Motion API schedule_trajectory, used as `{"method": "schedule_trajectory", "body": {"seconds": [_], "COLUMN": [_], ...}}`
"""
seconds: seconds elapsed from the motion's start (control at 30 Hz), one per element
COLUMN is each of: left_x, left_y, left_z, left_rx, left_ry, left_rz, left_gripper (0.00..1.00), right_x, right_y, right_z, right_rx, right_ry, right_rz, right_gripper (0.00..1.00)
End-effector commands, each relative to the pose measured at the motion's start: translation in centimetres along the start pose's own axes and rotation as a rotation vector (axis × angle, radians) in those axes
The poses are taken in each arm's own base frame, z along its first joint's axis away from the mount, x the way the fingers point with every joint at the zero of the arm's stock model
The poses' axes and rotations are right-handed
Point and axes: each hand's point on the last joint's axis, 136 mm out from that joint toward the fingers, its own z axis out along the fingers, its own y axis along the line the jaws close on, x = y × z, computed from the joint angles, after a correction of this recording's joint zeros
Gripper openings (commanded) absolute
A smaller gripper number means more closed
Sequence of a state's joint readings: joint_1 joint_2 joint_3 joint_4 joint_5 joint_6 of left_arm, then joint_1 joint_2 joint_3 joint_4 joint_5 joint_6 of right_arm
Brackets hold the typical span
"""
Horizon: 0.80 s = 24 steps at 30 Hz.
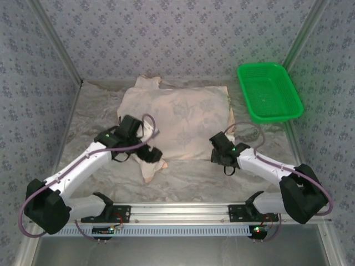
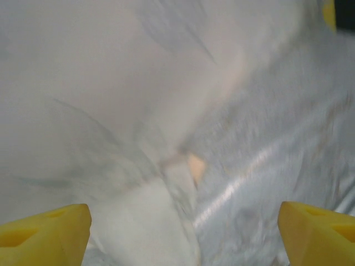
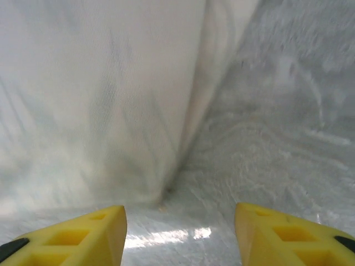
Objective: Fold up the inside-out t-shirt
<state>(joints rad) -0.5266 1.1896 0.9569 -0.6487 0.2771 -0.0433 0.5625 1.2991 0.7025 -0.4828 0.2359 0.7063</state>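
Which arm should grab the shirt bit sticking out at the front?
Left, probably. The left gripper, open, is right beside that flap; the right gripper is at the shirt's near-right corner.

The inside-out t-shirt (image 1: 177, 124) lies flat, pale side up. The left gripper (image 1: 151, 155) hangs over its near-left corner, the right gripper (image 1: 216, 143) at its near-right corner. 1 green basket (image 1: 270, 91) sits off its far-right corner.

Pale pinkish-cream cotton t-shirt (image 1: 183, 119), inside out, faint emblems showing through.
Flat on the desk (image 1: 194, 178), roughly rectangular, flap trailing near-left.
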Motion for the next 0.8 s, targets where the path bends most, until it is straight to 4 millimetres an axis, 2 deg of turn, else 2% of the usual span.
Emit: {"method": "schedule_trajectory", "body": {"seconds": [0.0,0.07,0.13,0.2,0.27,0.37,0.47,0.57,0.67,0.7,0.77], "left_x": [-3.9,-4.0,-3.3,-2.6,-2.1,-1.5,-0.4,1.0,2.1,2.3,2.4], "left_y": [4.6,8.8,12.1,14.9,17.0,18.3,19.9,21.4,22.6,22.9,24.0], "left_z": [-1.1,-0.7,0.4,2.0,3.7,6.1,7.2,7.5,7.4,7.4,6.8], "left_rx": [-0.101,-0.208,-0.278,-0.357,-0.402,-0.419,-0.490,-0.561,-0.607,-0.614,-0.641], "left_ry": [-0.121,-0.122,-0.083,-0.042,-0.004,0.048,0.086,0.116,0.128,0.128,0.130], "left_rz": [-0.349,-0.548,-0.672,-0.731,-0.763,-0.773,-0.786,-0.837,-0.877,-0.878,-0.870], "left_gripper": [0.86,0.84,0.84,0.84,0.82,0.79,0.71,0.55,0.51,0.50,0.49], "right_x": [-5.8,-8.3,-9.6,-9.8,-9.4,-7.8,-6.2,-4.7,-2.7,-2.0,-1.0], "right_y": [1.2,1.4,1.6,1.2,-0.1,-2.0,-2.9,-3.0,-3.8,-4.0,-3.4], "right_z": [-1.1,-0.5,0.7,2.4,4.1,5.6,6.0,6.7,6.8,6.5,5.3], "right_rx": [-0.043,-0.057,-0.054,-0.021,0.047,0.128,0.160,0.127,0.151,0.160,0.110], "right_ry": [-0.036,-0.014,0.004,0.036,0.074,0.128,0.138,0.168,0.224,0.234,0.257], "right_rz": [0.046,0.096,0.081,0.101,0.154,0.204,0.205,0.200,0.215,0.220,0.207], "right_gripper": [0.57,0.58,0.59,0.59,0.59,0.58,0.56,0.54,0.46,0.47,0.54]}}
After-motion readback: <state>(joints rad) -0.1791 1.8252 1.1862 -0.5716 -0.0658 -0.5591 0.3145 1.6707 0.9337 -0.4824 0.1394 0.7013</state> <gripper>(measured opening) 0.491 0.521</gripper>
